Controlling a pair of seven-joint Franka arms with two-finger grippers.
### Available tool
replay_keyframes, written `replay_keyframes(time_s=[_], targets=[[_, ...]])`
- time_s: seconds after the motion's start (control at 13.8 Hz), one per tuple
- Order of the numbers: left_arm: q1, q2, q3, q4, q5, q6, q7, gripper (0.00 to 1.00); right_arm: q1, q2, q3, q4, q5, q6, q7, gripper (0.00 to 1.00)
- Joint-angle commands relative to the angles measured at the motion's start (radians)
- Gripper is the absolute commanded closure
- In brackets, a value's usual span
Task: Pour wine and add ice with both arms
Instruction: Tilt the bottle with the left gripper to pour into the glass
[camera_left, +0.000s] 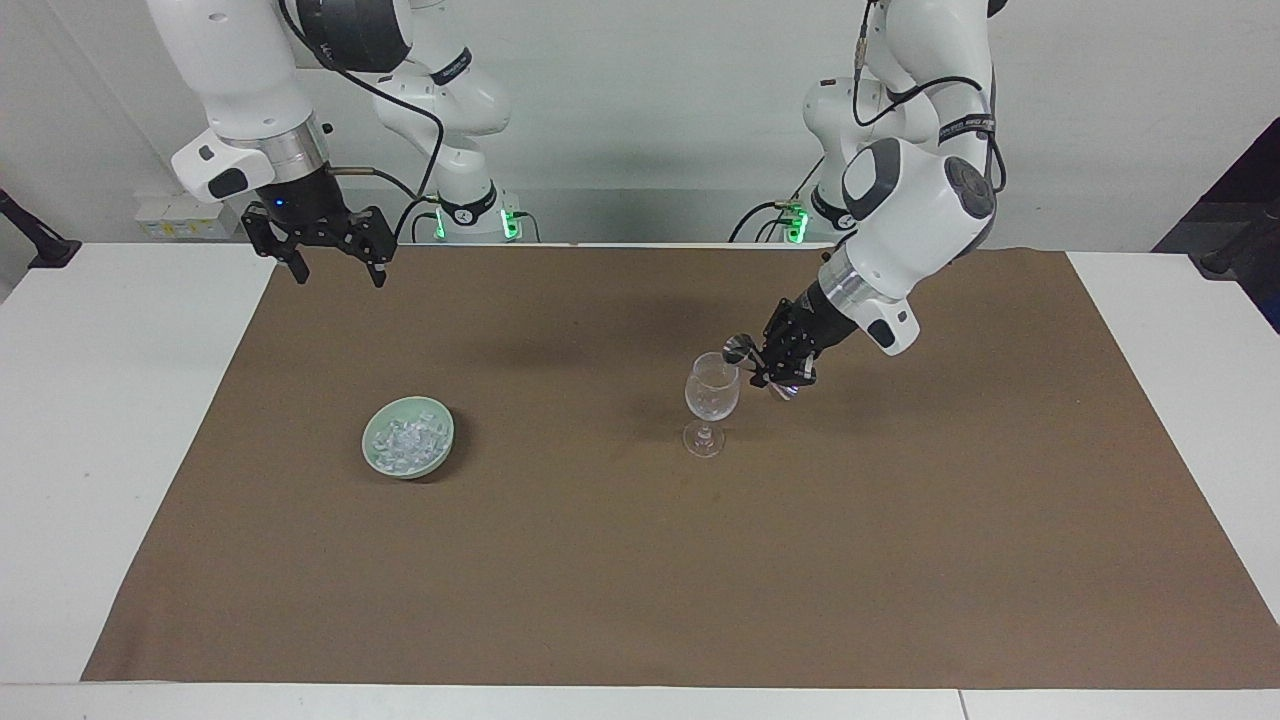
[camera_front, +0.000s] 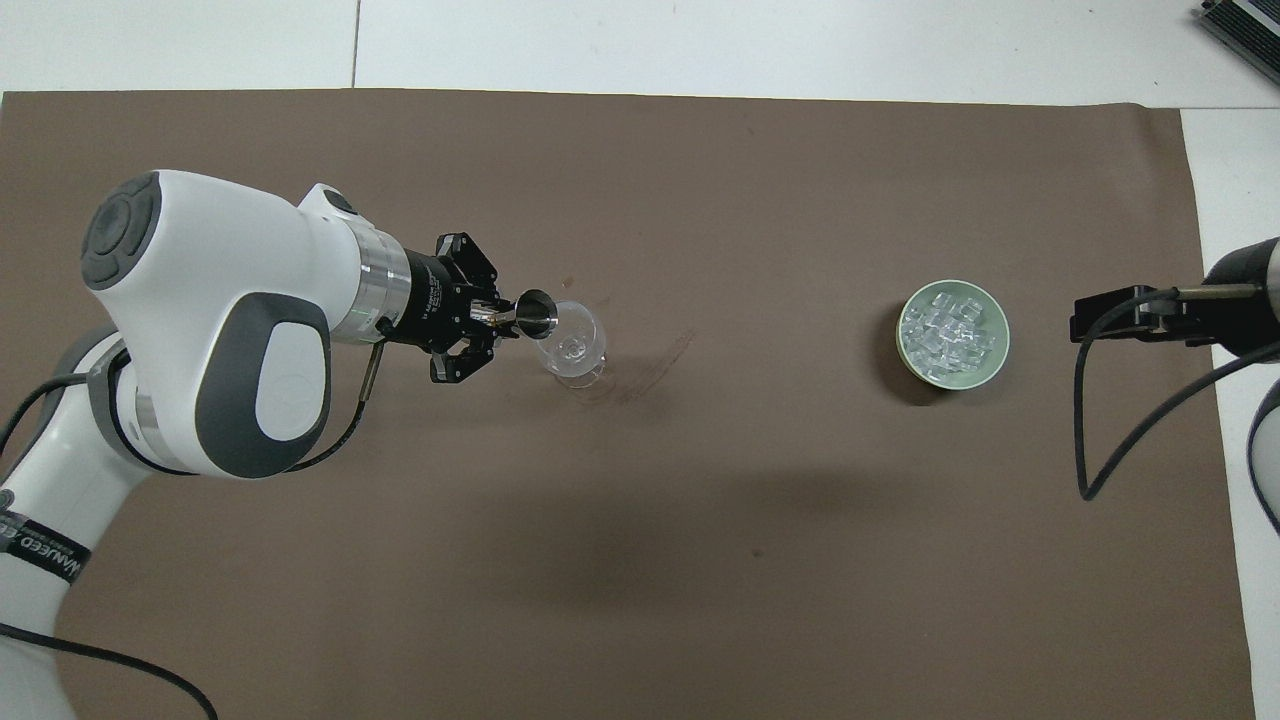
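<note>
Now, line by line:
Left gripper (camera_left: 768, 368): pinching a small metal cup (camera_left: 738, 349), tipped at the rim of the wine glass (camera_left: 711, 400).
Right gripper (camera_left: 333, 262): fingers spread, holding nothing, waiting over the brown mat (camera_left: 640, 560) edge.
Ice (camera_left: 407, 440): heaped in the green bowl (camera_left: 378, 464), toward the right arm's end, well apart from the glass.

The left gripper (camera_left: 762, 362) holds a small metal cup (camera_left: 738, 350) tipped at the rim of the wine glass (camera_left: 711, 401). The right gripper (camera_left: 332, 263) hangs open over the brown mat (camera_left: 640, 560), and the ice (camera_left: 405, 440) fills a green bowl (camera_left: 438, 449).
</note>
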Motion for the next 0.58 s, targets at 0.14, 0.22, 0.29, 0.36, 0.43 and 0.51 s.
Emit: replay_keyframes(time_s=[0.14, 0.22, 0.29, 0.36, 0.43, 0.51], targets=[[-0.047, -0.013, 0.015, 0.001, 0.114, 0.022, -0.059, 1.00, -0.013, 0.010, 0.007, 0.015, 0.006, -0.003, -0.022, 0.00], [-0.055, -0.013, 0.016, 0.003, 0.139, 0.023, -0.071, 1.00, -0.013, 0.010, 0.007, 0.015, 0.006, -0.003, -0.022, 0.00], [-0.063, -0.012, 0.015, 0.007, 0.160, 0.023, -0.087, 1.00, -0.013, 0.010, 0.007, 0.015, 0.006, -0.003, -0.022, 0.00], [-0.063, -0.012, 0.015, 0.012, 0.188, 0.028, -0.097, 1.00, -0.013, 0.010, 0.007, 0.015, 0.006, -0.003, -0.022, 0.00], [-0.064, -0.012, 0.013, 0.012, 0.212, 0.028, -0.102, 1.00, -0.013, 0.010, 0.007, 0.015, 0.006, -0.003, -0.022, 0.00], [-0.069, -0.012, 0.013, 0.012, 0.219, 0.028, -0.104, 1.00, -0.013, 0.010, 0.007, 0.015, 0.006, -0.003, -0.022, 0.00]])
